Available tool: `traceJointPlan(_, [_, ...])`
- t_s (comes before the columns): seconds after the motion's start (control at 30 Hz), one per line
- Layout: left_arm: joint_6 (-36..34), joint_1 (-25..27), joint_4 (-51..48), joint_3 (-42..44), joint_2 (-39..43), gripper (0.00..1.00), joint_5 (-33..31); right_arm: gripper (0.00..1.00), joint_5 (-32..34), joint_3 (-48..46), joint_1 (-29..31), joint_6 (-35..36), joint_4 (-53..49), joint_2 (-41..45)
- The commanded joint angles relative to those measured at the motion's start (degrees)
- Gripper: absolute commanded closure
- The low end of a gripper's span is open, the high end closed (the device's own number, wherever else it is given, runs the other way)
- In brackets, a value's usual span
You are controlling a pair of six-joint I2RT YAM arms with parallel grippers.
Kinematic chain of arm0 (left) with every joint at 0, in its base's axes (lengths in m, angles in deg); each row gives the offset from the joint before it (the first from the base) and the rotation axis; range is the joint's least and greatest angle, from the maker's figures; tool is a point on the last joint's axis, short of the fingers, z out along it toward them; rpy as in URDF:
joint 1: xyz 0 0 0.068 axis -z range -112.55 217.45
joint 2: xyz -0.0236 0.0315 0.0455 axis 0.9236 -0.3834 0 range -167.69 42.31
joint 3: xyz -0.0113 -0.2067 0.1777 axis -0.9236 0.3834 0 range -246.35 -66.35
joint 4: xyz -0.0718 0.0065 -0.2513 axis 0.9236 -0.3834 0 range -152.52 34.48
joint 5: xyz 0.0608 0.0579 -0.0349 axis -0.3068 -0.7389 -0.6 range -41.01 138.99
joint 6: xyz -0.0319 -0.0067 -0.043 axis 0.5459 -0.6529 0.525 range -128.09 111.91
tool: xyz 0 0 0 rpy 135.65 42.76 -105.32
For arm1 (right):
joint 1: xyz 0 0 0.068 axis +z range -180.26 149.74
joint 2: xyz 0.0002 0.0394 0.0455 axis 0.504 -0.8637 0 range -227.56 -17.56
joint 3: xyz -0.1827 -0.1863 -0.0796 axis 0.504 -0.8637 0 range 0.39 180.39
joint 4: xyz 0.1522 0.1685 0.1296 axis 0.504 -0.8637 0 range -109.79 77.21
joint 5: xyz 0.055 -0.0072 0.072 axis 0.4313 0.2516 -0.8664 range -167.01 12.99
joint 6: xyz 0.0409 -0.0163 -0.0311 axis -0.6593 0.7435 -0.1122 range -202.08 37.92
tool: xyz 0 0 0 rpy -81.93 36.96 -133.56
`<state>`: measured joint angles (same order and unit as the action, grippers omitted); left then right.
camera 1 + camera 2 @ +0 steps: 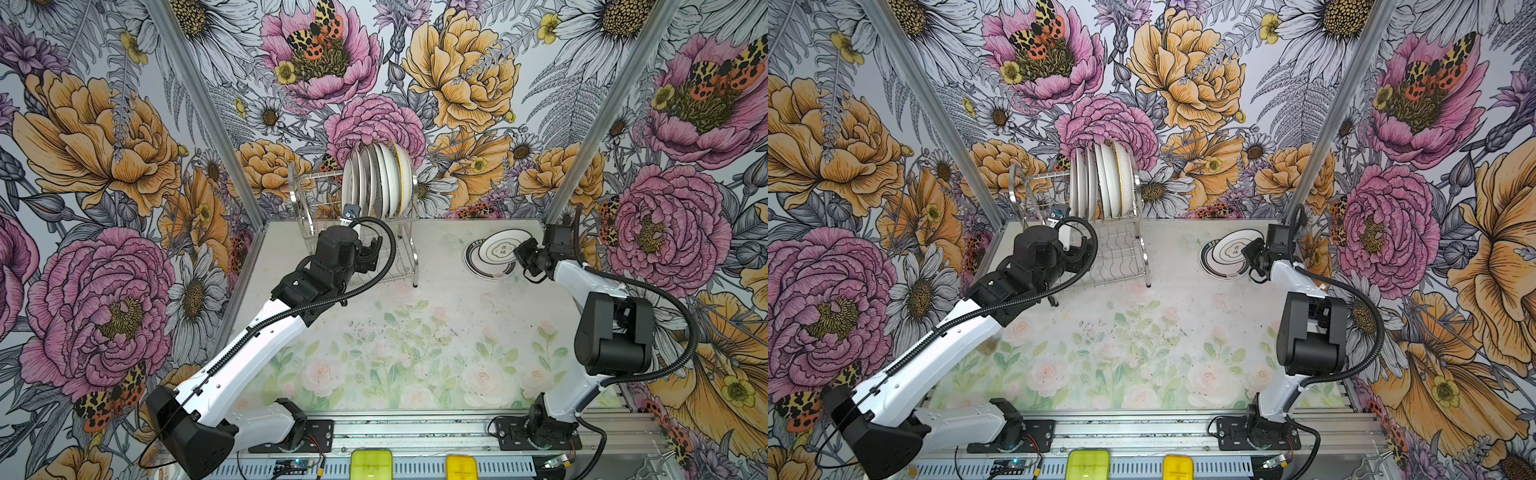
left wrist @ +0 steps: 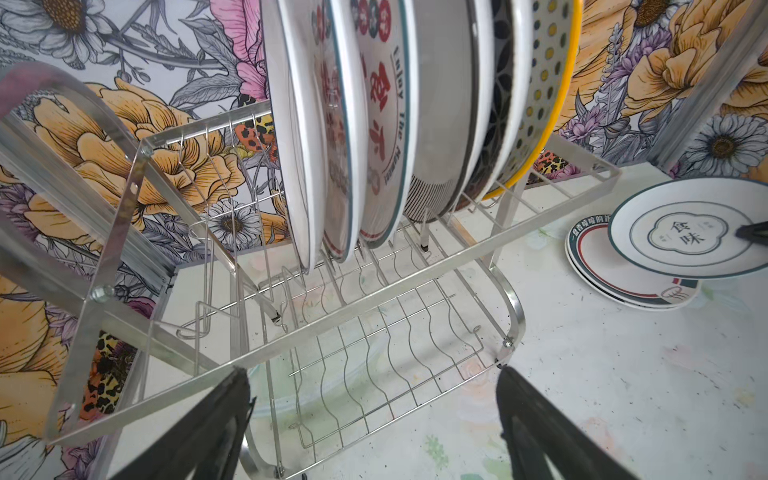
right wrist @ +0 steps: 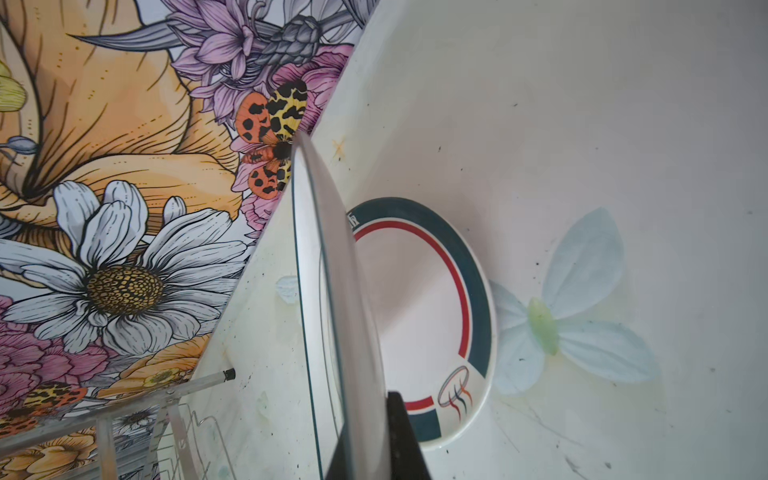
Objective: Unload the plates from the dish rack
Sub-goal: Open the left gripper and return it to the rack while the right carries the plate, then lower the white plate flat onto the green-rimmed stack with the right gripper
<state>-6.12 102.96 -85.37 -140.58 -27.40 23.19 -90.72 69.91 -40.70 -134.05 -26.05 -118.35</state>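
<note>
Floral wallpaper closes you in on three sides, and the pale flowered tabletop carries everything. Your dish rack stands at the far left-centre of it, long axis running left to right, its wavy lower shelf bare. Six or so plates stand on edge in the upper tier, bunched at the rack's right end, with their faces set crosswise to the rack's length. The red-lettered plate shows its face toward the left end, and the yellow-edged plate is the rightmost. Your left gripper hovers on the near side of the rack, close up to its near rail, fingers spread wide with nothing between them. At the far right, well apart from the rack, stacked plates lie flat and face up, the top one banded in red and teal. Your right gripper is clamped on the right rim of a teal-rimmed plate. That plate hangs face up and slightly tilted over the stack; you cannot tell whether the two touch
</note>
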Motion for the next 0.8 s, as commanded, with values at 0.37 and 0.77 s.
traceJointPlan(0.37, [4.37,-3.0,-0.88,1.7,2.17,0.02,6.42,1.0,0.63,0.7,0.22,-2.44,6.84,-6.82])
traceJointPlan(0.77, [4.96,-3.69,-0.74,2.26,2.77,0.01,7.69,0.93,-0.3,0.19,1.28,-1.53,3.81,-8.37])
